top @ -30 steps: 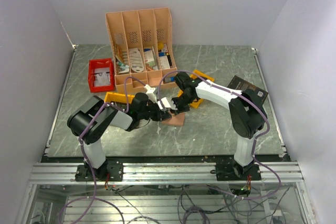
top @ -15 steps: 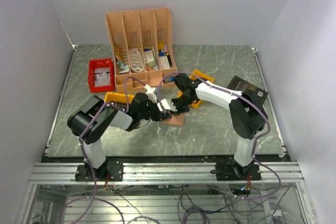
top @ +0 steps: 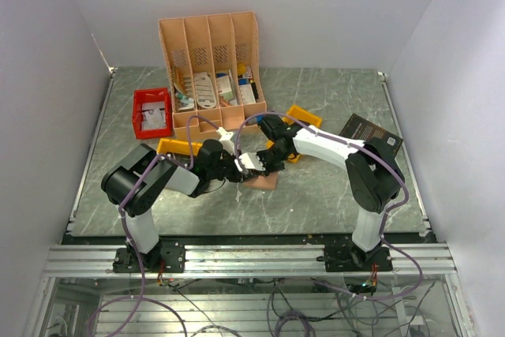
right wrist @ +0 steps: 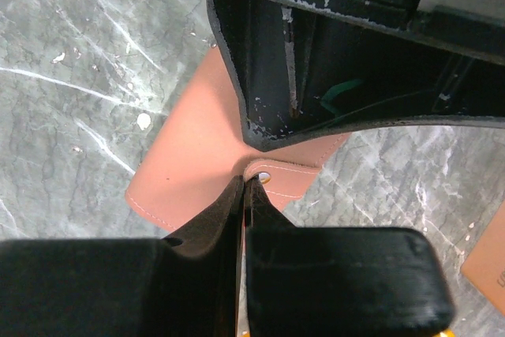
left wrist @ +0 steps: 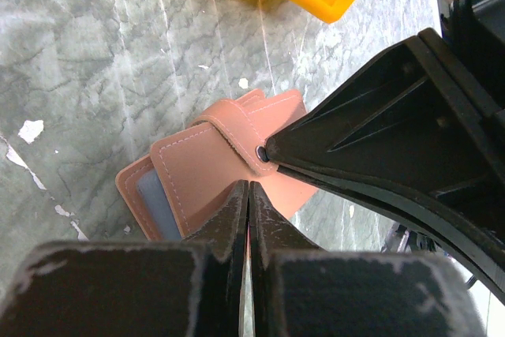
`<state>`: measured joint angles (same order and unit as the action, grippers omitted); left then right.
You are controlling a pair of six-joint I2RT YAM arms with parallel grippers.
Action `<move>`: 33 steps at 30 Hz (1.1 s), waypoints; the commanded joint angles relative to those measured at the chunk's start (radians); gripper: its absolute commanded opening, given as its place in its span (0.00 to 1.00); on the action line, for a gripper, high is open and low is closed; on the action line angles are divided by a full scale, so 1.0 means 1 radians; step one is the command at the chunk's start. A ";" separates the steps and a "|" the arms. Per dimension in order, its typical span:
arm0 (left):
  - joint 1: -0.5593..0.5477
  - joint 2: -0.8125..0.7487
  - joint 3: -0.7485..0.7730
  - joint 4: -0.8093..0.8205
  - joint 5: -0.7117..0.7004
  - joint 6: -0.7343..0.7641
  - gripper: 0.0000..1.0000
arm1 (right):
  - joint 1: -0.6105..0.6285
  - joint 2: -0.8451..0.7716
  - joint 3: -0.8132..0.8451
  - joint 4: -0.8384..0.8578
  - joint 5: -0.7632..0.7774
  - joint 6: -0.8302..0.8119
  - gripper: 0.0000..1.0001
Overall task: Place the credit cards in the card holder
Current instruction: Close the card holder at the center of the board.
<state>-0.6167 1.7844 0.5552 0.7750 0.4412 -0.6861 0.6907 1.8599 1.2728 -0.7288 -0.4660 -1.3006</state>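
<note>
At mid-table, between the two arms, the left gripper (left wrist: 248,189) and right gripper (right wrist: 243,183) are both closed tight, tips meeting on the card holder (left wrist: 209,171); whether either pinches the leather is unclear. Freeing the snap strap (left wrist: 237,141) looks best done by pinning one flap and peeling gently. Tan, stitched, leather-like folds with a pale clear pocket (left wrist: 154,199) lie flat on the veined grey marble table (left wrist: 95,53).

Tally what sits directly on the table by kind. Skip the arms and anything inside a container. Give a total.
Peach desk organiser: 1
Red bin: 1
Yellow trays: 2 (the right one is partly under an arm)
Black book: 1
Tan card holder: 1
Total: 6
</note>
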 commanded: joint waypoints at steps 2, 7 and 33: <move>0.014 0.038 -0.029 -0.049 -0.027 0.026 0.07 | 0.030 0.019 -0.031 -0.031 0.018 0.041 0.00; 0.015 0.044 -0.033 -0.035 -0.022 0.019 0.07 | 0.041 0.022 -0.030 -0.023 0.024 0.058 0.00; 0.033 0.109 -0.083 0.117 0.010 -0.057 0.07 | 0.081 0.144 -0.009 -0.125 0.071 0.076 0.00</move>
<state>-0.5953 1.8446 0.5026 0.9543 0.4786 -0.7681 0.7326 1.8988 1.3159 -0.7761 -0.3904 -1.2308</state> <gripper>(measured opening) 0.077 0.005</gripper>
